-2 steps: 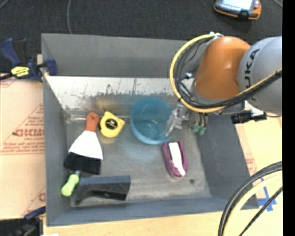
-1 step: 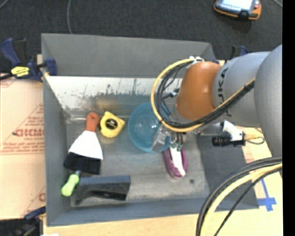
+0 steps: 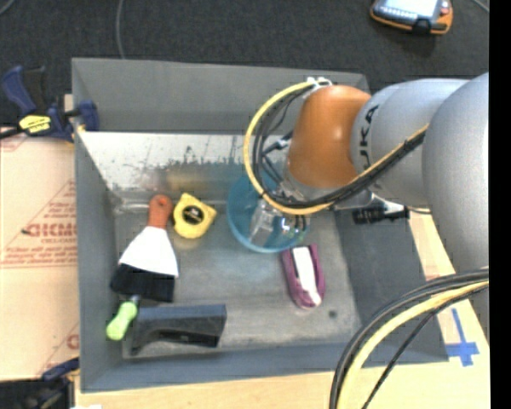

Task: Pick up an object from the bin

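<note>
My gripper (image 3: 267, 220) reaches down at the right of the bin's middle, mostly covered from above by the arm's wrist. Its lower end sits inside or just over a translucent blue cup (image 3: 242, 215) near the back wall. I cannot tell whether it touches the cup. A purple and white oblong thing (image 3: 302, 277) lies just in front of the cup, apart from the gripper. A round yellow tape measure (image 3: 192, 216) lies to the left of the cup.
A brush with an orange handle and black bristles (image 3: 152, 247) lies at the left. In front of it are a black block-shaped tool (image 3: 177, 323) and a green-handled thing (image 3: 121, 320). The arm and its cables cover the bin's back right corner.
</note>
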`<state>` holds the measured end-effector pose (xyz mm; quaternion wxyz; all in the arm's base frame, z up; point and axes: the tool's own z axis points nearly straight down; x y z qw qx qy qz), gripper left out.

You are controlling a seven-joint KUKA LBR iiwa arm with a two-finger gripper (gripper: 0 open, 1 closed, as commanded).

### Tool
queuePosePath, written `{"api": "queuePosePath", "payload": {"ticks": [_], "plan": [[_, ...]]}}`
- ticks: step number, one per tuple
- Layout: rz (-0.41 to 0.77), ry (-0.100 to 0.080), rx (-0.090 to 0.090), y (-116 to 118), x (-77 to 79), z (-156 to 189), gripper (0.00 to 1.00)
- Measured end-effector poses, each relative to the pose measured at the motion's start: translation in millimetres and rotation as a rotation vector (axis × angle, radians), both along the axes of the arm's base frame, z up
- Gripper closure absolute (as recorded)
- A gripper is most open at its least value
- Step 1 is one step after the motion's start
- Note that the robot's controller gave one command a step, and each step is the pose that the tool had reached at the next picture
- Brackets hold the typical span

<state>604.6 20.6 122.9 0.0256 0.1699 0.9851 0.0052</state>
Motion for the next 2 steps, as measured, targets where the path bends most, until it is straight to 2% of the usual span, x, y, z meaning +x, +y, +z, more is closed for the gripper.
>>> {"api": "queuePosePath", "payload": {"ticks": [1,2], "plan": [[-0.148,0.010,0.007,-39.5,-79.6,78.5,1.00],[-0.122,0.020,0.005,-32.9,-65.8,93.6,1.00]]}}
